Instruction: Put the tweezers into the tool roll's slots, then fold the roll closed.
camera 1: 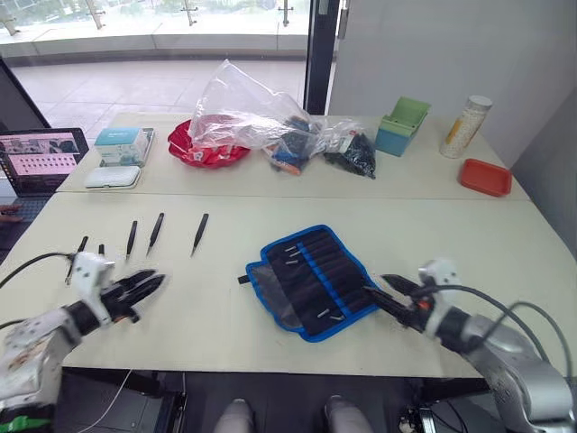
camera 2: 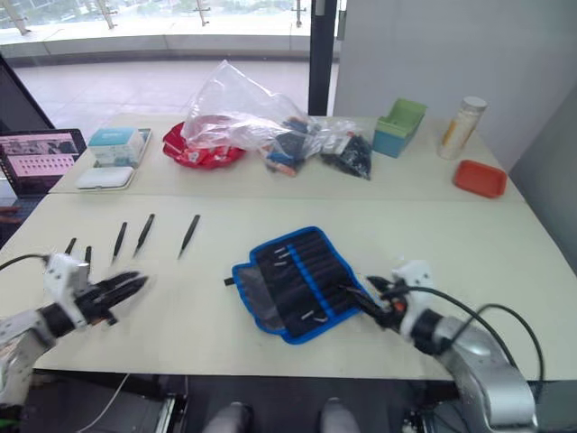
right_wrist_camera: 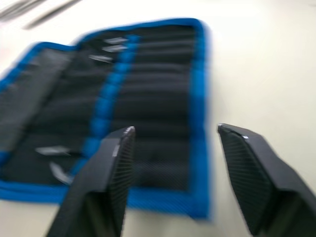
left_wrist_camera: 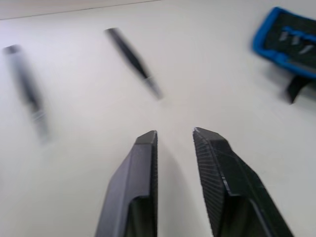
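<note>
Tweezers [camera 1: 199, 233] lie loose at ten o'clock of tool roll [camera 1: 311, 280], which sits open mid-tabletop [camera 1: 451, 225]. My left pincer [camera 1: 144, 287]: narrow gap, empty. Right pincer [camera 1: 389, 293]: wide, empty, at roll's edge. Risk: slim tweezers lie flat, may skid from pads; roll may shift.

Far table, top of frame, L to R: laptop [camera 1: 41, 158] at left edge; white case [camera 1: 113, 177] w/ teal box [camera 1: 122, 144] behind; red dish [camera 1: 209, 149] under clear plastic bag [camera 1: 248, 113]; green bin [camera 1: 402, 126]; upright bottle [camera 1: 465, 125]; red tray [camera 1: 485, 177], right.
</note>
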